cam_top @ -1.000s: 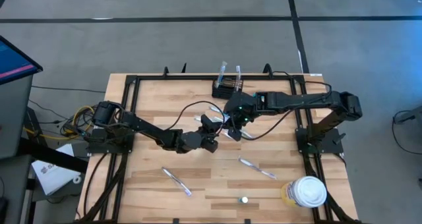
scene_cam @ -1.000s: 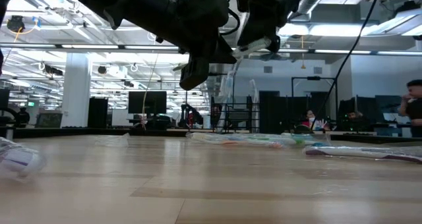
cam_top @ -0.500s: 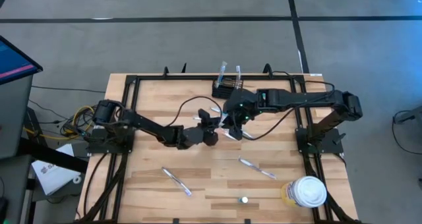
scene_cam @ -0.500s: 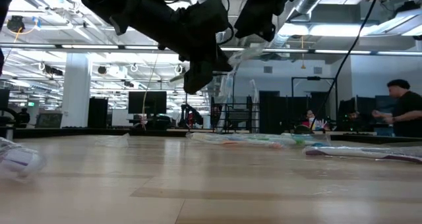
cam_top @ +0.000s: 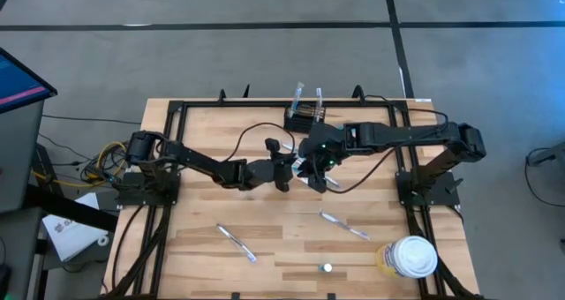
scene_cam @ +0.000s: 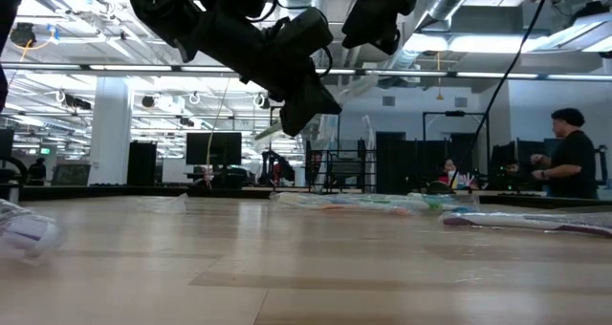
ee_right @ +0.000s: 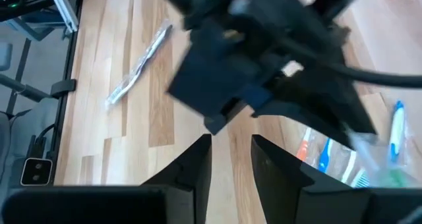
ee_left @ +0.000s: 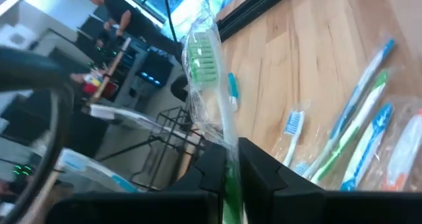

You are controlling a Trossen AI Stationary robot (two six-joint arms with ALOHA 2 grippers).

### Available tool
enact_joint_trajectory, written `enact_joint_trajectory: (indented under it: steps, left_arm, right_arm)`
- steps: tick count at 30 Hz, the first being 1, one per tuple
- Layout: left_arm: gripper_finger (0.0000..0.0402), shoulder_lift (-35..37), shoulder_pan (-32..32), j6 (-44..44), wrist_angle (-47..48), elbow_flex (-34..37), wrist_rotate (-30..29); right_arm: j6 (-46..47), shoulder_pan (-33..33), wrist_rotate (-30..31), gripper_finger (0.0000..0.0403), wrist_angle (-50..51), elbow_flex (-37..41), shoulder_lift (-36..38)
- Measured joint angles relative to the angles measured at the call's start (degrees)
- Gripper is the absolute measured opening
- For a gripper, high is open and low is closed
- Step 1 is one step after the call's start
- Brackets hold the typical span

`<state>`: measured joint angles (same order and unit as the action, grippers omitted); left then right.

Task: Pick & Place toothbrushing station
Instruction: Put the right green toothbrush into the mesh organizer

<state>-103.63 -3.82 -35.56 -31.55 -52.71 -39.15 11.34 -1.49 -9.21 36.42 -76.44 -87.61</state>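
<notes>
Toothbrushing station (cam_top: 305, 119), a black wire-mesh holder, stands at the table's far edge, long axis along that edge, two brushes upright in it. Left gripper (cam_top: 284, 166), fingers clamped on a wrapped green toothbrush (ee_left: 210, 85), hangs nearer the holder. Right gripper (cam_top: 316, 163), fingers parted and empty, hovers just beside it, nearer the front.

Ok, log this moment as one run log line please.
left claw: shut on wrapped green toothbrush | right claw: open, empty | black mesh holder: far table edge
</notes>
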Motion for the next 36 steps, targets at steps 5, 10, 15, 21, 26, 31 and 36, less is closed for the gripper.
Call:
enact_joint_trajectory:
  steps: [5,10,15,21,26,31,36]
  left_arm:
    - [0.0017,1.39,1.5,5.32,0.46,1.99,5.05]
    - [0.0016,7.2,3.3,11.8,0.09,7.45,11.06]
    - [0.0016,16.58,4.82,18.7,-4.2,14.82,22.34]
    - [0.0016,27.63,4.9,21.44,-9.05,22.38,28.23]
    - [0.0016,34.39,4.76,24.27,-11.92,25.92,33.59]
    - [0.0016,38.78,4.2,25.56,-14.35,27.99,35.77]
    - [0.0017,40.71,3.36,26.12,-18.6,30.2,38.49]
  right_arm:
    - [-1.01,1.25,0.25,0.0098,0.62,0.0,0.0]
    - [-1.03,1.96,1.01,0.0098,0.94,0.0,0.0]
    - [-1.43,1.94,3.62,0.0098,-0.81,0.0,0.0]
    - [-3.28,2.24,5.49,0.0098,-7.73,0.02,0.0]
    - [-6.62,2.63,8.54,0.0098,-14.79,0.02,0.0]
    - [-8.05,2.66,9.49,0.0098,-19.54,0.12,-0.94]
    - [-9.01,2.66,9.46,0.0098,-22.01,0.44,-4.58]
